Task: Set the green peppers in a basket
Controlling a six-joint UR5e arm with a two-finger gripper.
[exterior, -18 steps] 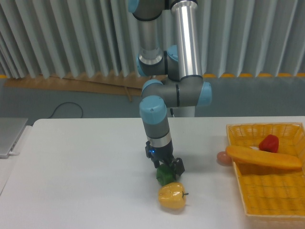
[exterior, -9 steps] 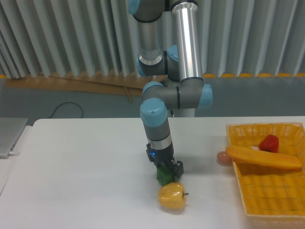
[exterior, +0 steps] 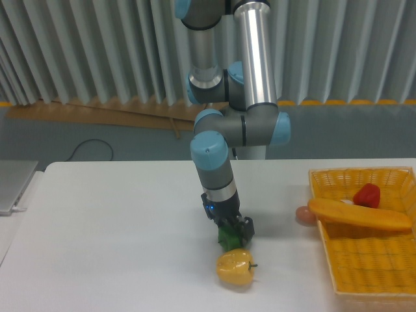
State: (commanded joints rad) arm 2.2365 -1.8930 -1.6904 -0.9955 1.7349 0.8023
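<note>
Green pepper: upper part hidden behind the tool; only a dark-green sliver shows just above the yellow pepper. Contact with the yellow pepper unclear. Tool fingers too dark and small to read. Right of the pepper, basket cut off by right and bottom edges.

The yellow pepper crowds the claw from the front, while open table lies on its other sides.

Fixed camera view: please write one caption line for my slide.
UR5e claw lowered onto the green pepper beside a yellow pepper; the basket waits at right.
</note>
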